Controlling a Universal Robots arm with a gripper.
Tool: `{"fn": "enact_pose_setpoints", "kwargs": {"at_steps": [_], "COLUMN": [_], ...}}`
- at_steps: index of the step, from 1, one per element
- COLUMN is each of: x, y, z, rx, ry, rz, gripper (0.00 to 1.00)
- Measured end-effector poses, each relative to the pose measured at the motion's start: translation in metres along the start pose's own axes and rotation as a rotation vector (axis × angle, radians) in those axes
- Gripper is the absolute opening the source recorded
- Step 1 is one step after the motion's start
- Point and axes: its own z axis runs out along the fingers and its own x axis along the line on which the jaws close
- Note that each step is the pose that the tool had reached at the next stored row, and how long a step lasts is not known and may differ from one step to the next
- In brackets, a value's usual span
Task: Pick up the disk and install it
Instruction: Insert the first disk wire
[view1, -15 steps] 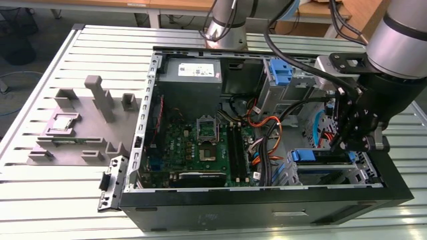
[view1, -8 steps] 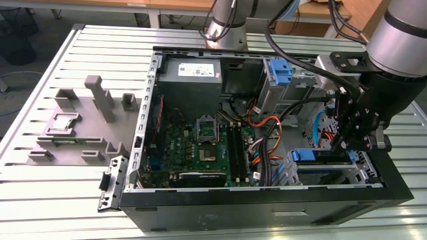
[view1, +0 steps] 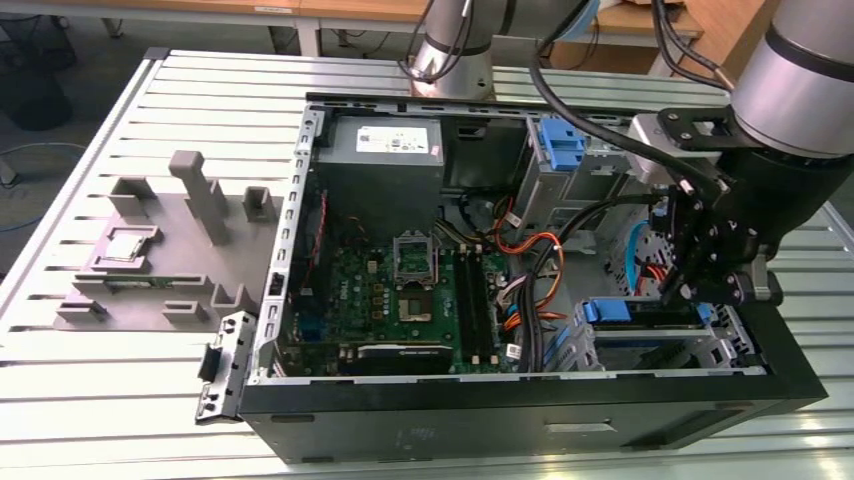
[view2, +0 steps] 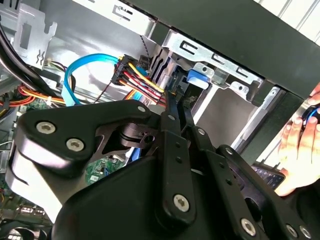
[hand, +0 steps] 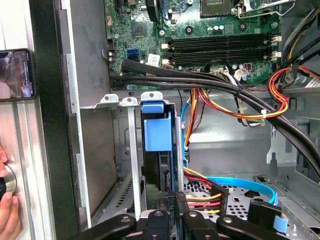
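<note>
The gripper (view1: 703, 290) sits low inside the open case (view1: 534, 415), at the drive cage (view1: 641, 345) on the exterior view's right. In the first wrist view, the disk (hand: 159, 150) stands on edge in a cage slot, its blue bracket (hand: 155, 132) facing the camera. The gripper (hand: 172, 197) appears clamped on the disk's rear edge, though the contact is partly hidden. Red, yellow and blue cables (hand: 210, 195) run just beside it. The motherboard (view1: 400, 290) lies near the cage. A hand (view2: 300, 145) rests outside the case.
</note>
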Motion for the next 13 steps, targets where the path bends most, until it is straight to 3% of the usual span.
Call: {"fn": "enact_pose_setpoints", "kwargs": {"at_steps": [13], "x": [0.0], "y": [0.0007], "z": [0.0059], "rx": [-0.0012], "ry": [-0.0007], "rz": [0.0], "gripper": [0.17]}}
